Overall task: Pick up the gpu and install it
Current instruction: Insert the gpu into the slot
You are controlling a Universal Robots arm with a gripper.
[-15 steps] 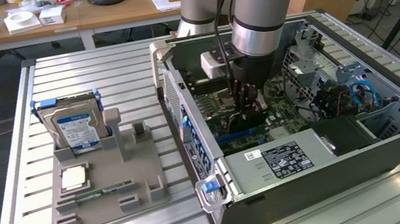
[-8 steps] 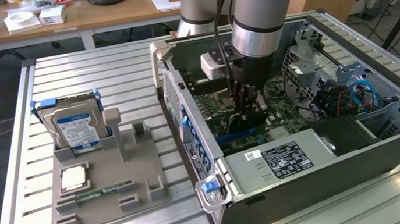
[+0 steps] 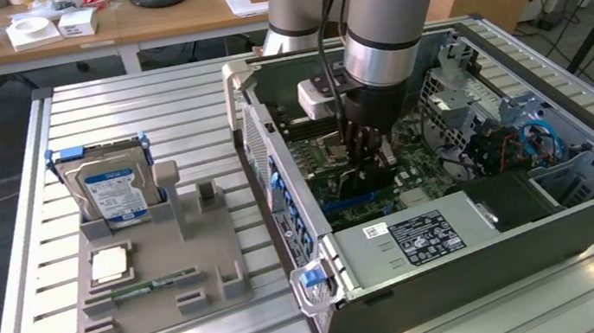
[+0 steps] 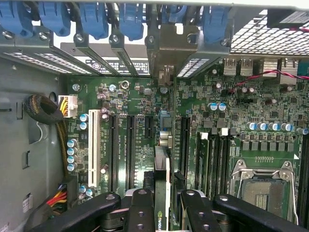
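The gpu appears edge-on in the wrist view as a thin card standing upright over the green motherboard, between the black expansion slots. Its metal end bracket lies against the case's rear slot openings. My gripper is shut on the gpu, with one black finger on each side of the card. In the exterior view, my gripper reaches down inside the open computer case, with the dark gpu at its tips, low over the board. I cannot tell whether the card's edge sits in a slot.
On the exterior view's left, a grey holder carries a silver hard drive, a processor chip and a green memory stick. Inside the case are the power supply, blue slot clips, cable bundles and the processor socket.
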